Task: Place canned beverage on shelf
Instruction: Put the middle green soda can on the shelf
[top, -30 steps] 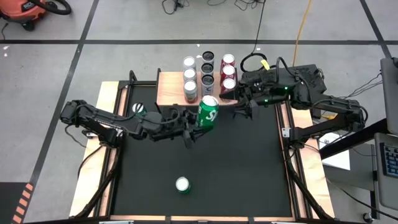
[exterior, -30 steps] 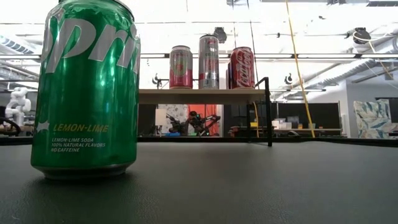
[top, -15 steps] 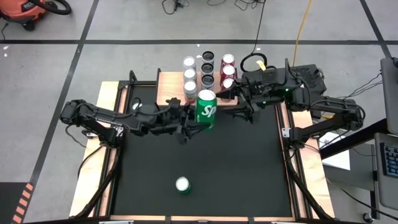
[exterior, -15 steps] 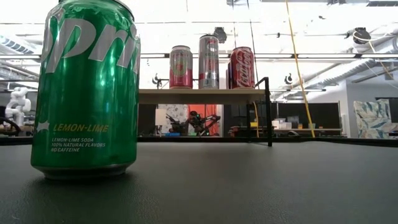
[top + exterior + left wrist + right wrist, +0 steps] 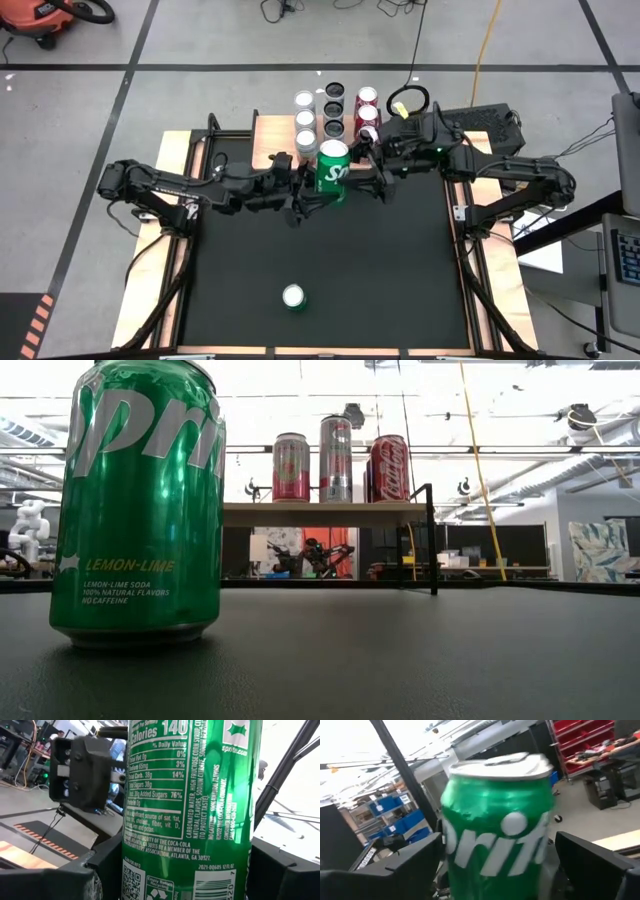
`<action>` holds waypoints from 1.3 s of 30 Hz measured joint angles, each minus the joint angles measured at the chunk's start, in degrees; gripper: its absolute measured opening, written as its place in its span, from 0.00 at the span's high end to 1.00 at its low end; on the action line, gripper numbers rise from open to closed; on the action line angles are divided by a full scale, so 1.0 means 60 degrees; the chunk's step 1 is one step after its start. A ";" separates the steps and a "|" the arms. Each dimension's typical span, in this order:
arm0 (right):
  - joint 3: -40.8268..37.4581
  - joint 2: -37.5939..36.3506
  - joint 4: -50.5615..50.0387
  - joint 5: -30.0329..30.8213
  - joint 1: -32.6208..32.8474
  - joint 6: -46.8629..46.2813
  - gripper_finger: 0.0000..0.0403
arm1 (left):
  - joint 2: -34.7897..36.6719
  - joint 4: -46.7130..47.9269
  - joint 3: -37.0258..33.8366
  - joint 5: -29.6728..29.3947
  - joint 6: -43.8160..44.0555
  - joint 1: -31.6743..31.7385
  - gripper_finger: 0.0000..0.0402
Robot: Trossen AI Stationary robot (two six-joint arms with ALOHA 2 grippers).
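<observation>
Since the earlier frame the left gripper [image 5: 312, 196] has kept the green Sprite can [image 5: 333, 172] at the front edge of the shelf [image 5: 268, 142], and the right gripper [image 5: 372, 178] has slid in beside the can from the other side. Left jaws grip the Sprite can around its lower body; can is upright, held off the black worktop [image 5: 400, 270], just in front of the wood shelf top, not on it. Right jaws open, a finger on either side of the can's upper part in the right wrist view, contact unclear. Shelf carries rows of cans: silver ones [image 5: 305, 120], dark ones [image 5: 334, 110], red ones [image 5: 367, 115]. A second Sprite can [image 5: 140, 500] stands alone on the near part of the worktop, well apart from both arms.
</observation>
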State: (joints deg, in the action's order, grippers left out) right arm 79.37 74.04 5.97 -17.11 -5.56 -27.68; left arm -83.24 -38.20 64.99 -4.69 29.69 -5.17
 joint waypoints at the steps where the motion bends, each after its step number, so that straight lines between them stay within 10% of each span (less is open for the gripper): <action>1: 0.0000 0.0018 0.0049 -0.0165 0.0000 0.0032 0.09 | 0.0000 0.0000 0.0000 0.0000 -0.0004 0.0008 0.26; 21: -0.0011 0.0305 0.0821 -0.0414 -0.0007 -0.0112 0.24 | 0.0015 0.0199 0.0018 0.0078 -0.0252 0.0226 0.26; 39: -0.0007 0.0613 0.1504 -0.0658 0.0007 -0.0028 0.14 | -0.0007 0.0305 0.0007 0.0289 -0.0252 0.0233 0.26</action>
State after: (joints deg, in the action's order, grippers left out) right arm 79.33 77.71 15.00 -21.06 -5.52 -27.85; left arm -83.29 -36.37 65.04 -2.95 28.18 -3.77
